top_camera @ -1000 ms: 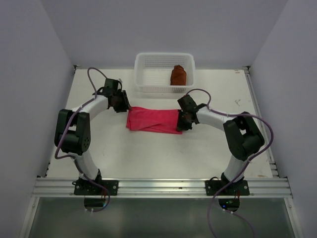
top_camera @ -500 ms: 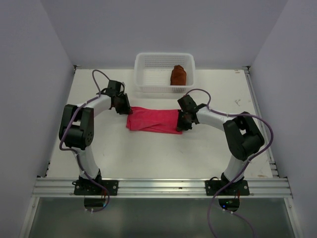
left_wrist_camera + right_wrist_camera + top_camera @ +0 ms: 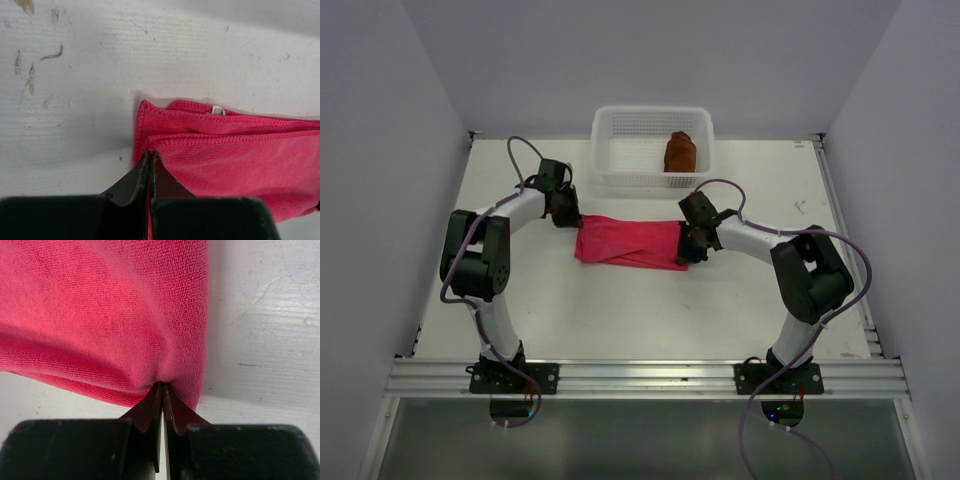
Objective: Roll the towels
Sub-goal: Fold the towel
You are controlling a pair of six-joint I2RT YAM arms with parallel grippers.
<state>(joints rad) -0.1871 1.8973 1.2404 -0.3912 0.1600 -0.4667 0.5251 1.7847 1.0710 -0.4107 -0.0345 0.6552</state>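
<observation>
Jaws of the left gripper [image 3: 150, 167] have just shut on one end of the pink towel [image 3: 235, 160]; the right gripper [image 3: 162, 390] pinches the other end, so the towel lies between them, likely ready to roll

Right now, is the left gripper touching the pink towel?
Touching. The left wrist view shows the left gripper shut on the far-left corner of the pink towel, with pink cloth pinched between the jaws.
</observation>
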